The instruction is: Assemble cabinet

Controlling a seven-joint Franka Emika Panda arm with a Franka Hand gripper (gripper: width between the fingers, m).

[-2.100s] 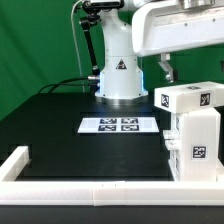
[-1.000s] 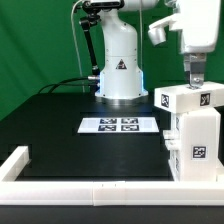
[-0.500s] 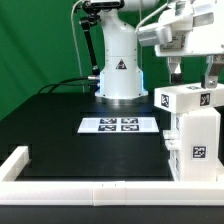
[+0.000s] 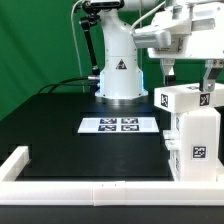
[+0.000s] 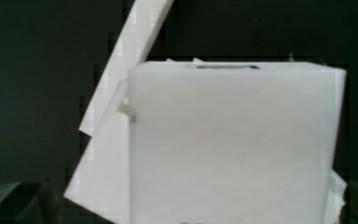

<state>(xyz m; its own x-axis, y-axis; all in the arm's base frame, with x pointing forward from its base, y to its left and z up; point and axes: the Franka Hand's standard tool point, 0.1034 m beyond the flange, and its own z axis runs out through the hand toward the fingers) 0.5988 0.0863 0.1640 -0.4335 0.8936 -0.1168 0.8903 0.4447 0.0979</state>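
The cabinet's large white body (image 4: 197, 146) stands at the exterior view's right with a tag on its front. A smaller white tagged block (image 4: 185, 100) sits on top of it. My gripper (image 4: 190, 73) hangs just above that block, open, with one finger (image 4: 170, 70) toward each side of it, and holds nothing. In the wrist view the block's white face (image 5: 229, 140) fills most of the picture. Dark fingertips (image 5: 5, 205) show at the picture's corners either side of it. A thin white edge (image 5: 147, 40) slants away behind the block.
The marker board (image 4: 120, 125) lies flat in the middle of the black table. A long low white rail (image 4: 90, 190) runs along the near edge and turns up at the exterior view's left (image 4: 15, 160). The robot's white base (image 4: 118, 72) stands behind.
The hand came in over the top block, then the wrist turned. One finger showed a second ago; now two fingers stand spread above the block. The blocks have not moved.
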